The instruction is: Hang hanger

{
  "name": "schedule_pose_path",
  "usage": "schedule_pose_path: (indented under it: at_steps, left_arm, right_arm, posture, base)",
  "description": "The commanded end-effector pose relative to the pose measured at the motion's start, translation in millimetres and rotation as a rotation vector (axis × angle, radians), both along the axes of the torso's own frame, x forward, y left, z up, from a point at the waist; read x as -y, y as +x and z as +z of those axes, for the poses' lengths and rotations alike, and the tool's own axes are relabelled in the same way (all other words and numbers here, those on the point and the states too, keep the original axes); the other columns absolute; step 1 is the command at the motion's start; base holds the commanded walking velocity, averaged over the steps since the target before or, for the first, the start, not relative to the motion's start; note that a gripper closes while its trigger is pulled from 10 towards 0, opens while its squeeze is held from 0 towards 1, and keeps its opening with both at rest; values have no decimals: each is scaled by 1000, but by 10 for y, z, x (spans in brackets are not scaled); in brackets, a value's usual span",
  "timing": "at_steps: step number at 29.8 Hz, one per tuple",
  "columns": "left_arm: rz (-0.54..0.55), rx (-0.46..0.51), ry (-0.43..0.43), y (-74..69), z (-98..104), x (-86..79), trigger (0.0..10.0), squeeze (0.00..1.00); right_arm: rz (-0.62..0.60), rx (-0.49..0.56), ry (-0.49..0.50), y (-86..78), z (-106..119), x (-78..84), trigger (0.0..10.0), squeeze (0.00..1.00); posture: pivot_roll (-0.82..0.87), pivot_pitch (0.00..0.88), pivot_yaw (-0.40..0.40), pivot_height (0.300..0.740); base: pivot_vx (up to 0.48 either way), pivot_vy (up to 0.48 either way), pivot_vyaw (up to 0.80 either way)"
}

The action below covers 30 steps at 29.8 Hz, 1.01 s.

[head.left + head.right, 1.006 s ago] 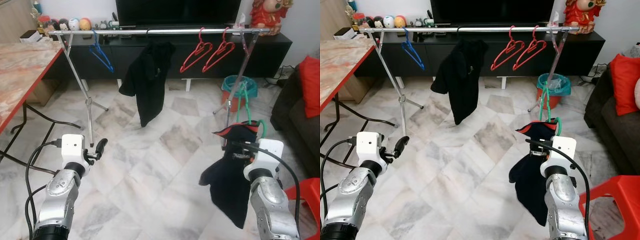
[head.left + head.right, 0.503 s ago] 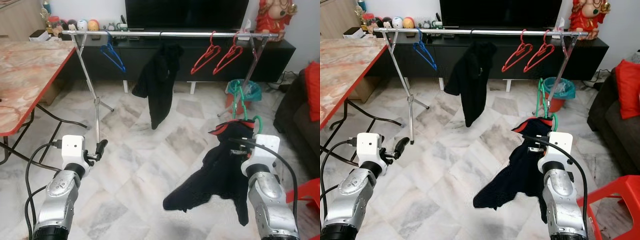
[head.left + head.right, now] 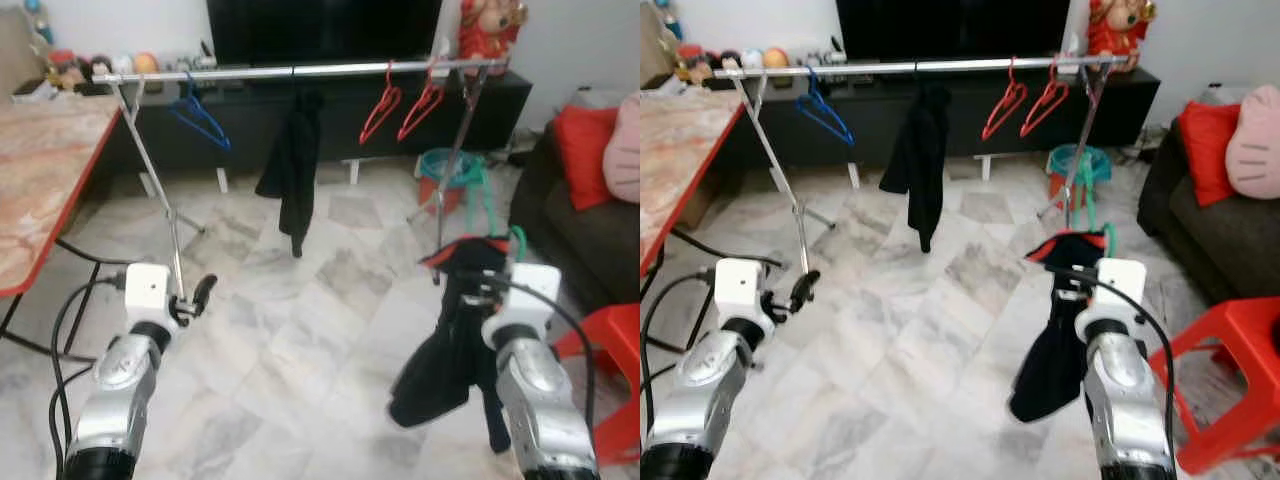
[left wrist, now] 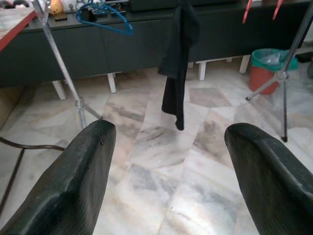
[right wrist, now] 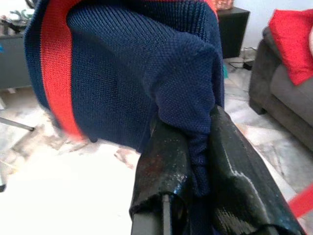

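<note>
My right gripper point(image 5: 195, 152) is shut on a dark navy garment point(image 3: 450, 340) with a red stripe, which hangs on a green hanger point(image 3: 487, 205). The hanger's hook rises above the gripper at the right, well short of the rack. The silver rail point(image 3: 250, 72) runs across the room ahead of me. It carries a blue hanger point(image 3: 198, 118), a black garment point(image 3: 295, 165) and two red hangers point(image 3: 378, 105). My left gripper point(image 3: 203, 292) is open and holds nothing, low at the left.
A red-edged table point(image 3: 40, 170) stands at the left. At the right are a dark sofa point(image 3: 590, 230) with a red cushion point(image 3: 580, 150) and a red stool point(image 3: 610, 370). A teal bin point(image 3: 445, 170) stands by the rack's right leg. A black TV cabinet point(image 3: 500, 95) stands behind the rail.
The camera has turned, bringing the sofa and stool further into view. The held garment, flared out to the left half a second ago, now hangs down beside my right arm.
</note>
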<state>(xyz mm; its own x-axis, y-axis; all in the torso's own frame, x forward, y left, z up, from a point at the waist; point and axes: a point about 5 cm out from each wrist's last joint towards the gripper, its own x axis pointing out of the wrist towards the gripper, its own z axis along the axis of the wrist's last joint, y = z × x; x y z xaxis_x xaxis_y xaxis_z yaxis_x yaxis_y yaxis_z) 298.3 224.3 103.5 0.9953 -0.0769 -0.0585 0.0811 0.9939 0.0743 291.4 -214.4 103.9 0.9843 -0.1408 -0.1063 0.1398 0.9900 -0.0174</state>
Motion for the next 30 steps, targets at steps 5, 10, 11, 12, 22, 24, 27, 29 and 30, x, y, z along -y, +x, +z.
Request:
schedule_pose_path:
  at_steps: [5,10,11,12,22,24,27,29,30]
  left_arm:
    - [3,4,7,5,8,1,10000,0]
    - [-3,-1,19,10,9,2,10000,0]
    - [-5,1,18,10,12,6,10000,0]
    - [-9,4,15,9,18,10,10000,0]
    - [-15,4,13,7,16,15,10000,0]
    - [-16,4,13,8,15,16,10000,0]
    - [-17,4,13,6,14,18,10000,0]
    - [-17,4,12,5,13,19,10000,0]
    - [-17,4,12,5,13,19,10000,0]
  right_arm:
    - [-3,44,-1,31,111,17,10000,0]
    - [0,40,-9,40,113,11,10000,0]
    - [-1,40,-8,41,114,11,10000,0]
    - [0,40,-9,46,116,10,10000,0]
    - [4,35,-16,61,119,12,10000,0]
    - [5,34,-18,62,118,9,10000,0]
    - [8,26,-21,59,105,1,10000,0]
    - [10,25,-21,60,104,-2,10000,0]
    - [10,25,-21,60,104,-2,10000,0]
  posture:
    - [-96,0,18,740]
    - [-94,0,18,740]
    - [-94,0,18,740]
    - [-94,0,18,740]
    - [-95,0,20,740]
    - [-96,0,20,740]
    - [-96,0,19,740]
    - [-96,0,19,740]
    - [-96,0,19,740]
  base:
    - [0,0,0]
    - [0,0,0]
    - [0,0,0]
    - [0,0,0]
    - [0,0,0]
    - [0,0,0]
    - [0,0,0]
    - [0,0,0]
    - [0,0,0]
